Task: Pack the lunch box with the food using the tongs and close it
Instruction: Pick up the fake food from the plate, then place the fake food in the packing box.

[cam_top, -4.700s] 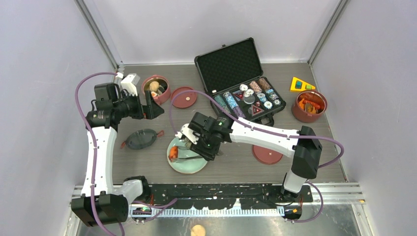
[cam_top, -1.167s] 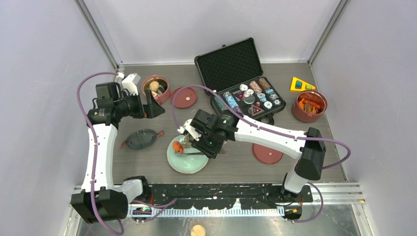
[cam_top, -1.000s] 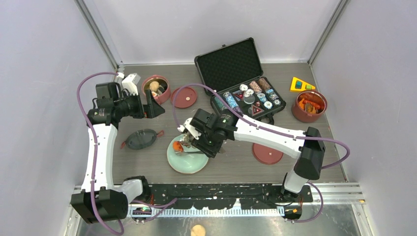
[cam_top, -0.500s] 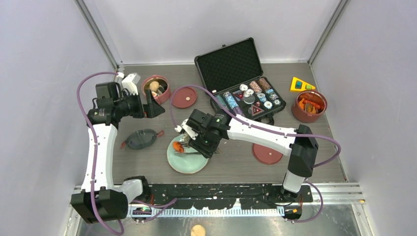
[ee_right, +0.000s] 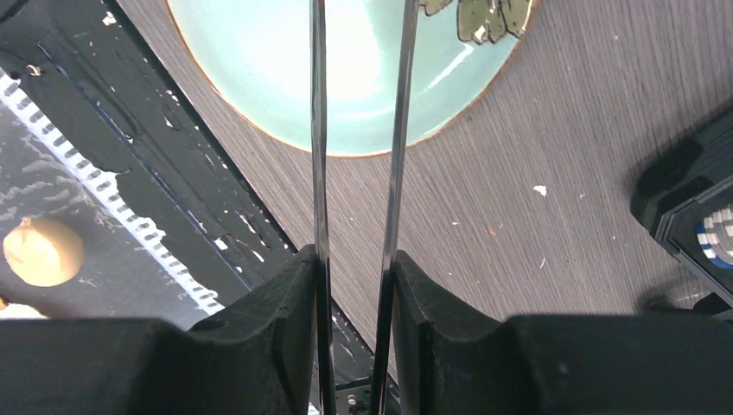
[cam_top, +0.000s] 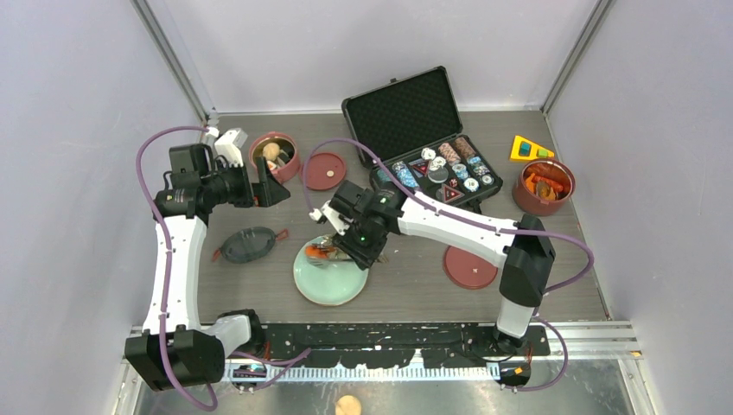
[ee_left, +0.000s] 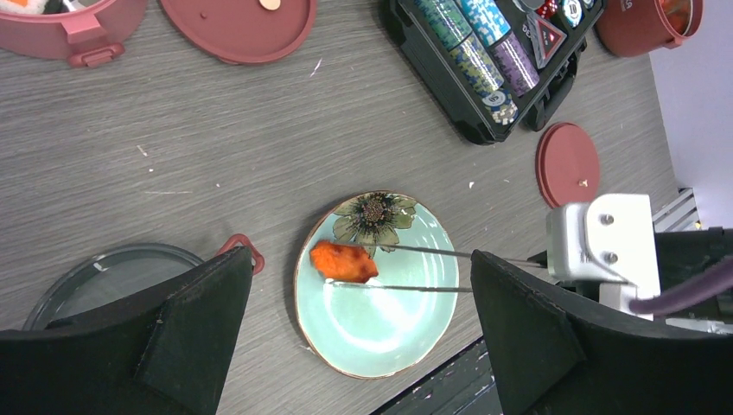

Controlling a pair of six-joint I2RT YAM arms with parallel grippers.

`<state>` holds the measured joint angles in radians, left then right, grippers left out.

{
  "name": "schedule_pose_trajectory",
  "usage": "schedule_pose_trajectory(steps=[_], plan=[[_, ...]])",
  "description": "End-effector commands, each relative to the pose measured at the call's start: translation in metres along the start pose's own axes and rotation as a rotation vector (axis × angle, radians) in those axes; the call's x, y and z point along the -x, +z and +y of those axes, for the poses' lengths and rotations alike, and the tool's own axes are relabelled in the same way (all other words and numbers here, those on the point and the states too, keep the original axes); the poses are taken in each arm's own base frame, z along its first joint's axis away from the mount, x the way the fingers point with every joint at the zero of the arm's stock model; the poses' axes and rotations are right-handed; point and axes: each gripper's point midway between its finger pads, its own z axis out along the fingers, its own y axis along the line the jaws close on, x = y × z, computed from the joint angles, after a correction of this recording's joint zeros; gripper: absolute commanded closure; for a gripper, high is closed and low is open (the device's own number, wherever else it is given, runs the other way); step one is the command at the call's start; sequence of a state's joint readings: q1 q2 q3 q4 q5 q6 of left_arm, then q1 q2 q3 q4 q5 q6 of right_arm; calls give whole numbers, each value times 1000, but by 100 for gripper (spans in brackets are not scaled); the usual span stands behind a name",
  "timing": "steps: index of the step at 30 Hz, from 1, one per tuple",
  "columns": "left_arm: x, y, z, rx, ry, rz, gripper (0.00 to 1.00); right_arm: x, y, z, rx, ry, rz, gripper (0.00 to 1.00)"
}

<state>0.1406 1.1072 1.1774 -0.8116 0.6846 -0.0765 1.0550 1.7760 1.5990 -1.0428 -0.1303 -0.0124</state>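
Observation:
My right gripper (ee_right: 356, 285) is shut on the slim silver tongs (ee_right: 316, 130). The tongs' tips pinch an orange-red food piece (ee_left: 344, 261) over the back-left part of the pale green plate (ee_left: 389, 333). I cannot tell whether the piece touches the plate. My left gripper (cam_top: 270, 183) stands open and empty beside a lunch box bowl (cam_top: 290, 164) at the back left, which has food in it. A second bowl (cam_top: 529, 201) with orange food sits at the far right. The dark top lid (cam_top: 248, 245) lies left of the plate.
Two flat red inner lids (cam_top: 323, 170) (cam_top: 470, 268) lie on the table. An open black case of poker chips (cam_top: 423, 143) stands behind the right arm. A yellow wedge toy (cam_top: 529, 149) sits at the back right. A beige bun (cam_top: 347, 405) lies below the table's front rail.
The right gripper has shifted a little back and right with the tongs, carrying the orange piece from the plate's left side toward its back edge. The left arm has stayed still.

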Motion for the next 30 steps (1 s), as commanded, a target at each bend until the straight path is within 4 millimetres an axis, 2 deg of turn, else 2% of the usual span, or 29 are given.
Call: schedule_pose_trajectory(steps=[1,6,14,17,20,24,25,30], plan=[[18,-4,-7,-26,22,-52,0,9,-28,5,42,-3,-61,76],[18,-5,-8,-30,20,-50,0,8,-46,3,73,8,-108,83],[18,-5,-9,-32,13,-46,0,5,-77,-1,96,1,-190,86],[18,-5,-9,-34,11,-44,0,1,-90,-12,78,23,-215,86],[17,-7,-10,-35,22,-40,0,-3,-108,-41,33,91,-259,86],[14,-10,-9,-23,42,-17,0,-17,-143,-91,-66,198,-339,86],[13,-10,-8,-20,42,-9,0,-26,-153,-108,-100,241,-355,86],[8,-9,-6,-19,49,3,0,-71,-190,-168,-207,421,-402,86]])
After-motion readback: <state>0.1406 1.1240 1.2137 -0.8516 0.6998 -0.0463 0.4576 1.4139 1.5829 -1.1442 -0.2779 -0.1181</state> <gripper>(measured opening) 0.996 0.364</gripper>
